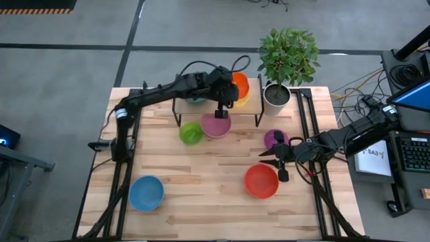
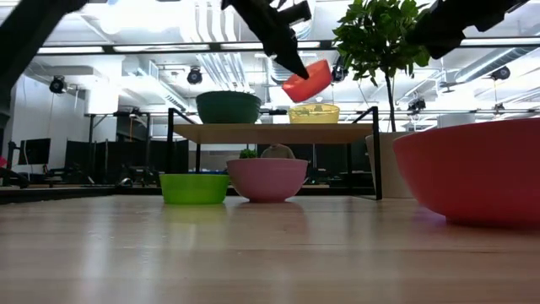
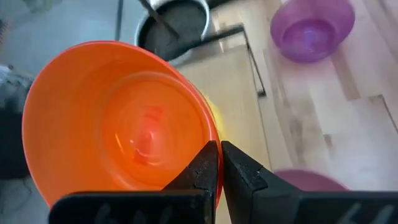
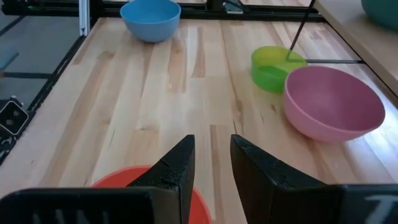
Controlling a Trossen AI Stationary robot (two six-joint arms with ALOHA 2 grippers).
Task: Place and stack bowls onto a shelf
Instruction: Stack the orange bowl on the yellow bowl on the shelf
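My left gripper (image 1: pixel 230 91) is over the shelf (image 2: pixel 270 133), shut on the orange bowl (image 2: pixel 308 80). That bowl is tilted in the air above the yellow bowl (image 2: pixel 314 112), which stands on the shelf's right part. The teal bowl (image 2: pixel 228 106) stands on the shelf's left part. In front of the shelf, the pink bowl (image 1: pixel 216 126) and the lime green bowl (image 1: pixel 191 132) stand on the table. The purple bowl (image 1: pixel 275 139), the red bowl (image 1: pixel 261 181) and the blue bowl (image 1: pixel 146 193) stand there too. My right gripper (image 4: pixel 211 162) is open beside the red bowl's far rim. My left gripper pinches the orange bowl's rim (image 3: pixel 208 140), with one finger inside the bowl and one outside its wall. The fingers (image 3: pixel 239 165) come down at it from above. The bowl is lifted clear and tilted, hanging over the yellow bowl without touching it.
A white plant pot (image 1: pixel 276 95) with a leafy plant stands just right of the shelf. Black rails (image 1: pixel 306 128) run along the table's left and right sides. Bare wood lies between the blue bowl and the red bowl.
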